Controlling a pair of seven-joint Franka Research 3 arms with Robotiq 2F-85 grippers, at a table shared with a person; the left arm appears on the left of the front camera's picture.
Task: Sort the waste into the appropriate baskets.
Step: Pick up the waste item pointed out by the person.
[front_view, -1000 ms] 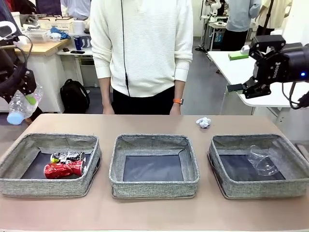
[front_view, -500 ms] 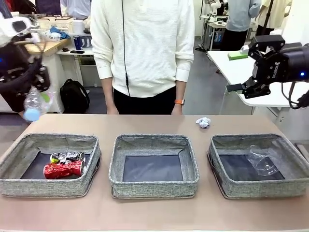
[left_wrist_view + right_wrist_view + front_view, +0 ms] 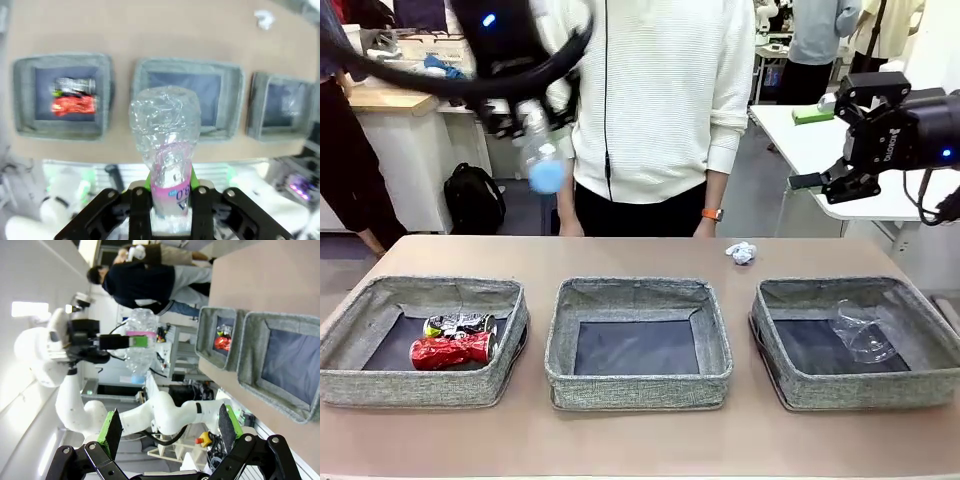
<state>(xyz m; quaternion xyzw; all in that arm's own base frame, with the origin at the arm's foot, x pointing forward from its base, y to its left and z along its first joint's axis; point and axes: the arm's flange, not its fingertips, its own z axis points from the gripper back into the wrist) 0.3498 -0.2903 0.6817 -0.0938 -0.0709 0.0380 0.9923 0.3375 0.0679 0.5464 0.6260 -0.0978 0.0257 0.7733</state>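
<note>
Left wrist view puts the clear plastic bottle (image 3: 165,145) straight ahead of me, clamped at its pink label between the green pads of my left gripper (image 3: 170,194), jaws drawn in narrow around it. In the front view the bottle (image 3: 538,150) hangs cap-down, high over the far side of the table (image 3: 640,440), between the left and middle baskets and in front of the person (image 3: 660,100).

Below, the left basket (image 3: 420,388) holds the crushed dark printed can (image 3: 460,324) and the crushed red can (image 3: 450,351), touching. The middle basket (image 3: 640,385) shows a bare dark bottom. The right basket (image 3: 860,392) holds the clear plastic cup (image 3: 860,332). The crumpled paper ball (image 3: 742,253) lies on the table beyond the right basket.

I judge this the carrying step for the bottle, with four items sorted after it counts. Plastic seems to belong with the cup, so the next move calls for a long sweep to the right basket, then a lowering and a release. My right gripper (image 3: 169,430) stands wide and empty, raised on that side, so I must mind it when crossing.
</note>
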